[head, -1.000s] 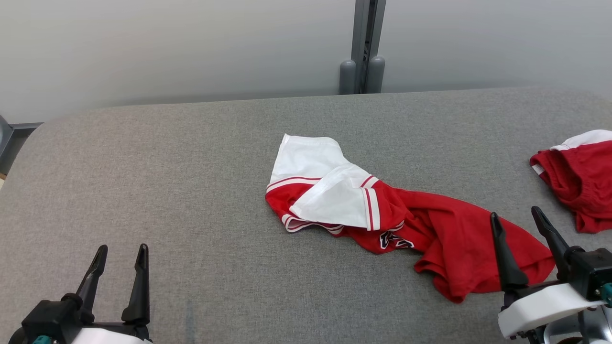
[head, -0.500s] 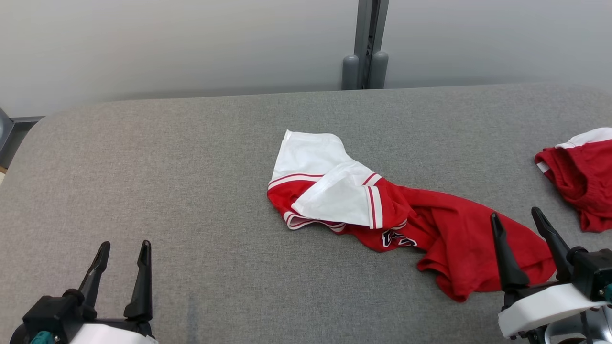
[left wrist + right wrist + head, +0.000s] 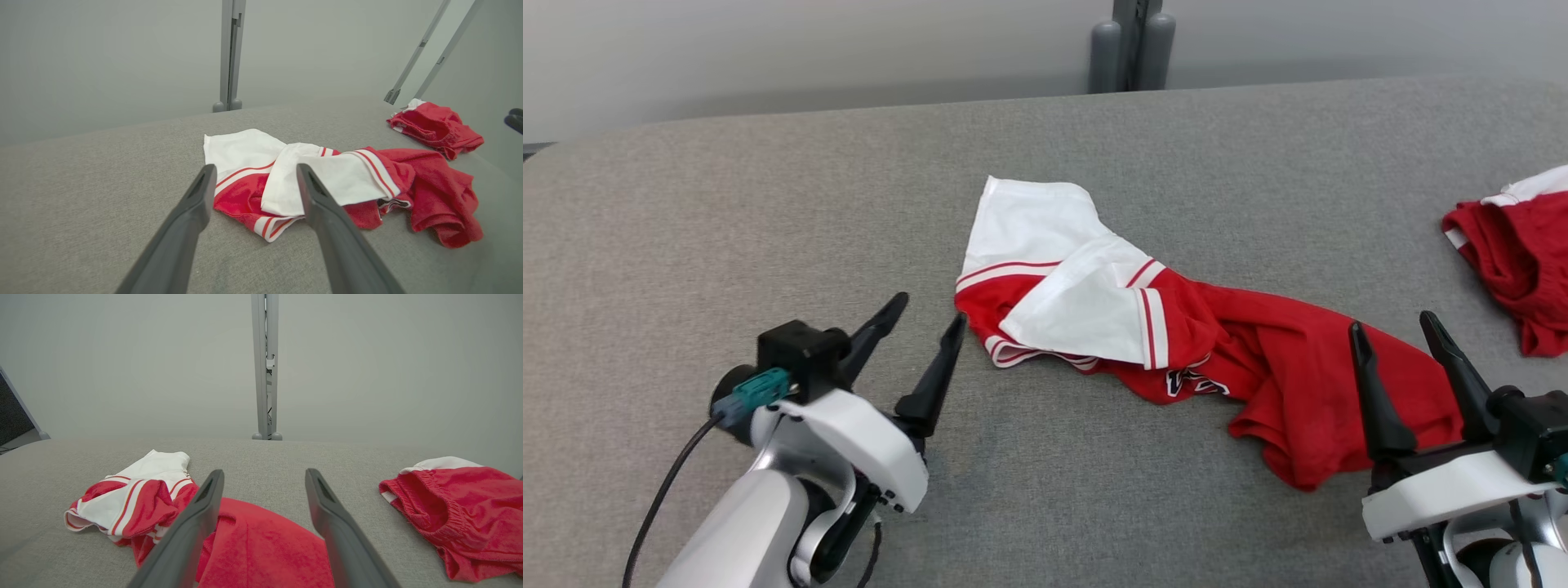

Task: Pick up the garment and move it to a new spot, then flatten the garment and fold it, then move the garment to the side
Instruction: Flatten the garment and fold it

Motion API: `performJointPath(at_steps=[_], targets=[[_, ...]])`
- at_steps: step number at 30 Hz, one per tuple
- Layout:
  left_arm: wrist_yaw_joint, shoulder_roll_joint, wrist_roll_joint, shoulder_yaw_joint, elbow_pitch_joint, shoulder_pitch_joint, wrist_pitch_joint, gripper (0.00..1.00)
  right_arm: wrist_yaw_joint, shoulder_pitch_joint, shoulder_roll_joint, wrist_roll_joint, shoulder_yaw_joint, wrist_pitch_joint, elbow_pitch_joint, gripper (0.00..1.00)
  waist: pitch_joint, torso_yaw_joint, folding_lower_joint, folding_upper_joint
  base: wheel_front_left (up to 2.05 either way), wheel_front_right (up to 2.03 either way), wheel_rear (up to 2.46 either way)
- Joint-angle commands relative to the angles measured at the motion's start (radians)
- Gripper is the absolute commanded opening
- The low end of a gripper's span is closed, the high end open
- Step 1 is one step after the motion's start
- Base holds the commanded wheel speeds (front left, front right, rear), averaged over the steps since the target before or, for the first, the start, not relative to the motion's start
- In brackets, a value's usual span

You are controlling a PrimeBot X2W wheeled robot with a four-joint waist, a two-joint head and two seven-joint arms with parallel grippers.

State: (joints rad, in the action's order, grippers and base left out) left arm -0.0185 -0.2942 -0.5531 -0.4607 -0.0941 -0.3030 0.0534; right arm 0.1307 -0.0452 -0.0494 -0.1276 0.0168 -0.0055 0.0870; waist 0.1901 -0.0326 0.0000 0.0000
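Pointing at the crumpled garment [image 3: 1258, 359], the left gripper [image 3: 929, 309] slants right, fingers wide apart; the right gripper [image 3: 1391, 322] points ahead, equally wide, empty.

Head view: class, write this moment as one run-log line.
phase: pre-grasp | garment: crumpled on table, ungrasped | left gripper: open, beside white end | right gripper: open, at red end

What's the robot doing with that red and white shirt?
It looks ready to pick it up. The red and white shirt lies crumpled on the grey table, and nothing holds it yet. The left gripper is open, with its fingers pointing at the shirt's white end. The right gripper is open too, at the red end. Another red garment lies off to the right, untouched.
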Motion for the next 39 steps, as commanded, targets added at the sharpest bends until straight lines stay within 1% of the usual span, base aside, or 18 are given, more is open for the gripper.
performJointPath(at_steps=[1, 4, 5, 7, 9, 10, 18, 21, 24, 25, 26, 30, 34, 39], targets=[[-0.01, 0.0, -0.009, -0.003, -0.012, -0.019, 0.008, 1.0, 0.0, -0.012, -0.003, -0.008, 0.0, -0.008, -0.002, 1.0, 0.024, -0.025, 0.0, 0.0, 0.0, 0.0, 0.0], [-0.053, 0.029, -0.04, -0.042, -0.086, -0.081, 0.068, 1.0, 0.0, -0.027, -0.003, -0.012, -0.006, -0.018, -0.011, 1.0, 0.05, -0.053, 0.0, 0.0, 0.0, 0.0, 0.0], [-0.063, 0.03, -0.042, -0.054, -0.111, -0.102, 0.089, 1.0, 0.0, -0.033, -0.003, -0.015, -0.008, -0.023, -0.015, 1.0, 0.059, -0.062, 0.0, 0.0, 0.0, 0.0, 0.0], [-0.079, 0.047, -0.072, -0.068, -0.159, -0.133, 0.122, 1.0, 0.0, -0.04, -0.003, -0.016, -0.007, -0.03, -0.023, 1.0, 0.074, -0.078, 0.0, 0.0, 0.0, 0.0, 0.0], [-0.087, 0.043, -0.082, -0.078, -0.206, -0.168, 0.148, 1.0, 0.0, -0.049, -0.003, -0.021, -0.007, -0.037, -0.028, 1.0, 0.088, -0.093, 0.0, 0.0, 0.0, 0.0, 0.0], [-0.094, 0.051, -0.101, -0.078, -0.228, -0.179, 0.155, 1.0, 0.0, -0.052, -0.003, -0.024, -0.006, -0.043, -0.031, 1.0, 0.093, -0.099, 0.0, 0.0, 0.0, 0.0, 0.0], [-0.107, 0.035, -0.128, -0.109, -0.387, -0.276, 0.217, 1.0, 0.0, -0.072, -0.003, -0.049, -0.014, -0.068, -0.067, 1.0, 0.121, -0.134, 0.0, 0.0, 0.0, 0.0, 0.0], [-0.11, 0.03, -0.137, -0.122, -0.421, -0.298, 0.231, 1.0, 0.0, -0.077, -0.003, -0.051, -0.015, -0.074, -0.081, 1.0, 0.123, -0.141, 0.0, 0.0, 0.0, 0.0, 0.0], [-0.112, 0.032, -0.154, -0.136, -0.423, -0.31, 0.226, 1.0, 0.0, -0.081, -0.003, -0.054, -0.013, -0.078, -0.09, 1.0, 0.123, -0.143, 0.0, 0.0, 0.0, 0.0, 0.0], [-0.112, 0.032, -0.16, -0.142, -0.414, -0.315, 0.219, 0.47, 0.0, -0.083, -0.003, -0.055, -0.011, -0.081, -0.091, 1.0, 0.122, -0.143, 0.0, 0.0, 0.0, 0.0, 0.0], [-0.113, 0.031, -0.166, -0.148, -0.405, -0.318, 0.212, 0.0, 0.0, -0.083, -0.003, -0.055, -0.009, -0.083, -0.093, 1.0, 0.121, -0.142, 0.0, 0.0, 0.0, 0.0, 0.0], [-0.114, 0.005, -0.173, -0.183, -0.351, -0.315, 0.188, 0.0, 0.0, -0.08, -0.003, -0.055, 0.0, -0.085, -0.1, 1.0, 0.113, -0.134, 0.0, 0.0, 0.0, 0.0, 0.0], [-0.11, -0.034, -0.15, -0.184, -0.291, -0.297, 0.141, 0.0, 0.0, -0.072, -0.003, -0.059, 0.011, -0.081, -0.101, 1.0, 0.1, -0.117, 0.0, 0.0, 0.0, 0.0, 0.0], [-0.05, -0.11, -0.079, -0.166, -0.221, -0.286, 0.09, 0.0, 0.0, -0.065, -0.003, -0.06, 0.019, -0.067, -0.097, 1.0, 0.079, -0.093, 0.0, 0.0, 0.0, 0.0, 0.0]])
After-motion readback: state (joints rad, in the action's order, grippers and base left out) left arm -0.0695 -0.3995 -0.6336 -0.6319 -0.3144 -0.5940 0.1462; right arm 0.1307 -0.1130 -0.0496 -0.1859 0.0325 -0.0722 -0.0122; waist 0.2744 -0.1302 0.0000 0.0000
